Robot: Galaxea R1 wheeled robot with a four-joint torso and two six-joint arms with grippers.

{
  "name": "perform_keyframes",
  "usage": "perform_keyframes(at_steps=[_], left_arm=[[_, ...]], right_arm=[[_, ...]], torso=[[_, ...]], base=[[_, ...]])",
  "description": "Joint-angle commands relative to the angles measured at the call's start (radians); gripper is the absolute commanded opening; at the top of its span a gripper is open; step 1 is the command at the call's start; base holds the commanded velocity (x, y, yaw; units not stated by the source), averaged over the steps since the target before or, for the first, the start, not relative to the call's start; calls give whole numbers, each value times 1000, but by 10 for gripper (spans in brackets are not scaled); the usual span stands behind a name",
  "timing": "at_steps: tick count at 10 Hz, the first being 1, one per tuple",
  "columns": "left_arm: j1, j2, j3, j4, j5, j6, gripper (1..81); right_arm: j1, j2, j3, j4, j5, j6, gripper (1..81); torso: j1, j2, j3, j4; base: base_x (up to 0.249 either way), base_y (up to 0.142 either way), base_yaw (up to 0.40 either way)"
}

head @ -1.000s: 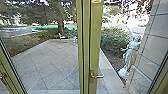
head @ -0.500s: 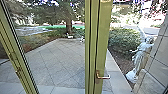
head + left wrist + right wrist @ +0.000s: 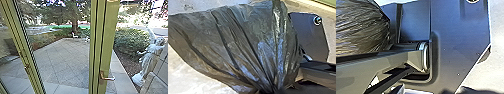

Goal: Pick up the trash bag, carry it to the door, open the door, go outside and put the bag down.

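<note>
Green door post (image 3: 96, 50): is standing upright just right of the middle of the head view.
Handle (image 3: 107, 78): is jutting out from that post toward the right, its metal catching the light.
Second green post (image 3: 21, 50): is slanting down the left side of the head view, bearing a small metal fitting (image 3: 27, 67) partway down.
Trash bag (image 3: 243, 37): is showing large in both wrist views, near the robot's dark plate (image 3: 308, 35); its thin, dark, shiny plastic is falling into long folds that are drawing together toward one gathered spot, while another part is bulging out round.
Left fingers: I cannot tell how far apart they are standing, or whether they are holding the bag's gathered part.
Right fingers: I cannot tell how they are standing, or whether they are holding anything.
Paving (image 3: 65, 62): is stretching away beyond the posts, its joints running diagonally.
Statue (image 3: 149, 58): is standing at the right with one arm raised, in front of a stone wall (image 3: 162, 65).
Bush (image 3: 131, 41): is growing between the handled post and the statue.
Tree (image 3: 74, 21): is rising beyond the paving's far edge, with small white objects sitting near its foot.
</note>
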Motion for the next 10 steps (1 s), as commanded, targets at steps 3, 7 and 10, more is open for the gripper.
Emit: perform_keyframes(at_steps=[3,7,10], left_arm=[[-48,0,-1,1,55,5,10],[-47,-45,48,-11,64,7,10],[-33,-147,222,-13,55,4,10]], right_arm=[[40,4,5,-3,-56,0,811],[33,-42,68,8,-50,0,811],[22,-220,367,9,-48,1,811]], torso=[[1,0,0,0],[1,0,0,0],[1,0,0,0]], base=[[0,-146,0],[0,0,0],[0,0,0]])
